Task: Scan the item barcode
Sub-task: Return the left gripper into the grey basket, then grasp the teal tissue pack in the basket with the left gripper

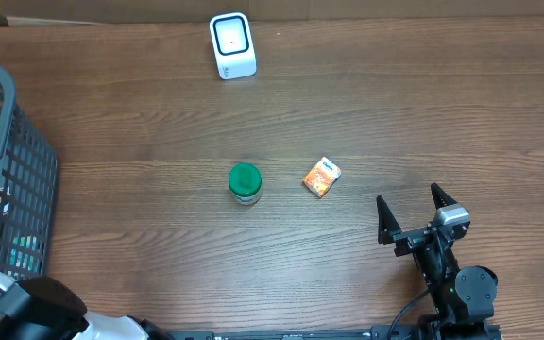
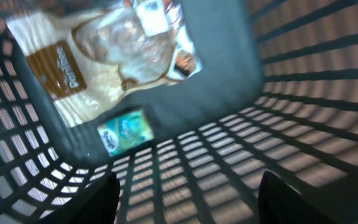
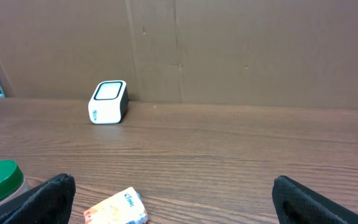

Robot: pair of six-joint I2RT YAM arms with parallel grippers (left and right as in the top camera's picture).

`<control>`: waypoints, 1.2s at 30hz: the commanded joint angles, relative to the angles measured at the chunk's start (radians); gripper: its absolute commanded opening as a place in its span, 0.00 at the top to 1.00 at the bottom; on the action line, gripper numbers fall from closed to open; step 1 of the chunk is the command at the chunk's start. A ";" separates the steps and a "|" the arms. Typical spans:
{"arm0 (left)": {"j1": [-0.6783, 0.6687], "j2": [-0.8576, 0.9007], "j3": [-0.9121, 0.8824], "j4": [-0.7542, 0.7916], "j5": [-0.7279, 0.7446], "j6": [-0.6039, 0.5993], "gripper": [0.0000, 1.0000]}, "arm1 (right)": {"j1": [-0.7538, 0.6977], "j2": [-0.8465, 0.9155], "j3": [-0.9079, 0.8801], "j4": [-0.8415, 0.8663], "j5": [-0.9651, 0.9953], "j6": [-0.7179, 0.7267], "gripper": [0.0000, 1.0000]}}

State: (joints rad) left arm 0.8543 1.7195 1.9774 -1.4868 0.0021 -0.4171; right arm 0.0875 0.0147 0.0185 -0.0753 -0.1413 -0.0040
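A white barcode scanner (image 1: 232,44) stands at the table's far edge, also in the right wrist view (image 3: 108,102). A green-lidded jar (image 1: 245,183) and a small orange tissue pack (image 1: 322,177) lie mid-table. My right gripper (image 1: 408,195) is open and empty, right of the pack (image 3: 117,209) and apart from it. My left gripper (image 2: 190,180) is open above the grey basket (image 1: 22,161), with nothing between its fingers. Below it lie a tan snack bag (image 2: 98,56) and a teal pack (image 2: 126,132); the view is blurred.
The basket's slatted walls (image 2: 303,93) are below the left gripper. A brown cardboard wall (image 3: 229,50) backs the table behind the scanner. The left arm's body (image 1: 26,307) sits at the table's front left corner.
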 commanded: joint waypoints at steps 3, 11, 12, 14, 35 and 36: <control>0.021 -0.006 -0.216 0.079 -0.013 0.026 0.42 | 0.008 -0.011 -0.011 0.003 0.009 -0.005 0.00; 0.023 -0.006 -0.544 0.277 -0.072 0.033 0.41 | 0.008 -0.011 -0.011 0.003 0.009 -0.005 0.00; 0.023 -0.006 -0.572 0.299 -0.078 0.033 0.40 | 0.008 -0.011 -0.011 0.003 0.009 -0.005 0.00; 0.023 -0.006 -0.625 0.344 -0.092 0.033 0.37 | 0.008 -0.011 -0.011 0.003 0.009 -0.005 0.00; 0.023 0.151 -0.793 0.505 -0.116 0.081 0.46 | 0.008 -0.011 -0.011 0.003 0.009 -0.005 0.00; 0.023 0.160 -0.793 0.506 -0.116 0.081 0.59 | 0.008 -0.011 -0.011 0.003 0.009 -0.005 0.00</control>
State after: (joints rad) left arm 0.8806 1.8202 1.2118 -0.9779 -0.1284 -0.3656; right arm 0.0875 0.0147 0.0185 -0.0757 -0.1410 -0.0036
